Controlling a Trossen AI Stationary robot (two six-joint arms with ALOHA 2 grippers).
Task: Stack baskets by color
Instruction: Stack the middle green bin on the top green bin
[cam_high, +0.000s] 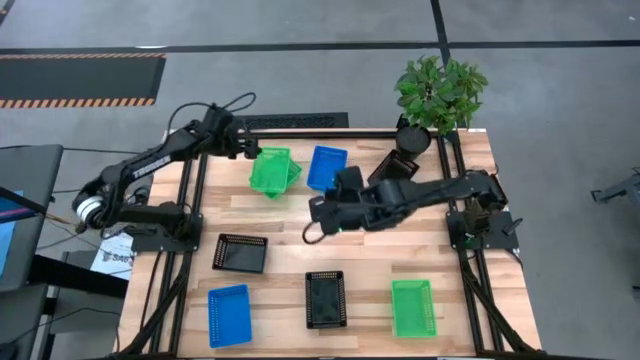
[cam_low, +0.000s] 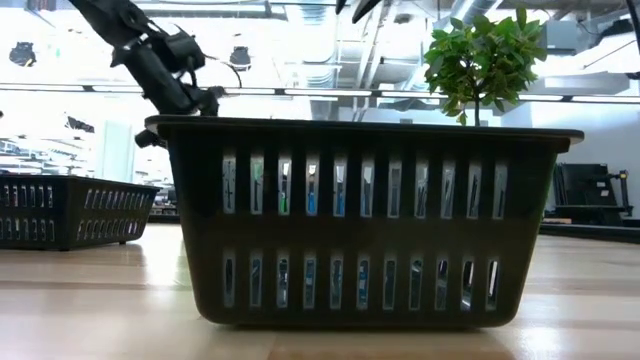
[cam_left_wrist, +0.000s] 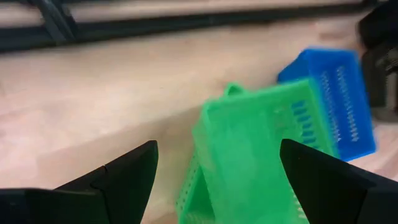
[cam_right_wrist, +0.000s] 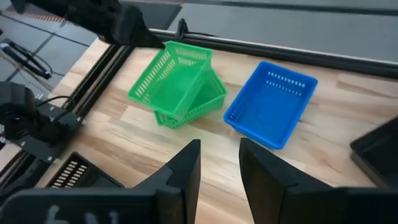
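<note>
Two green baskets (cam_high: 274, 170) sit at the far middle of the table. The upper one (cam_right_wrist: 171, 78) lies tilted and askew in the lower one (cam_right_wrist: 202, 102). A blue basket (cam_high: 326, 167) stands just to their right. My left gripper (cam_high: 251, 151) hangs open at the green pair's far left corner, its fingers (cam_left_wrist: 134, 171) on either side of the tilted basket's left wall, apart from it. My right gripper (cam_high: 314, 214) hovers mostly closed and empty above the table's middle, nearer than the blue basket (cam_right_wrist: 270, 106).
On the near half of the table stand a black basket (cam_high: 240, 253), a blue one (cam_high: 229, 315), another black one (cam_high: 325, 298) and a green one (cam_high: 414, 307). A further black basket (cam_high: 398, 163) stands by the potted plant (cam_high: 440, 92) at the far right. Black frame rails (cam_high: 195, 200) border the table.
</note>
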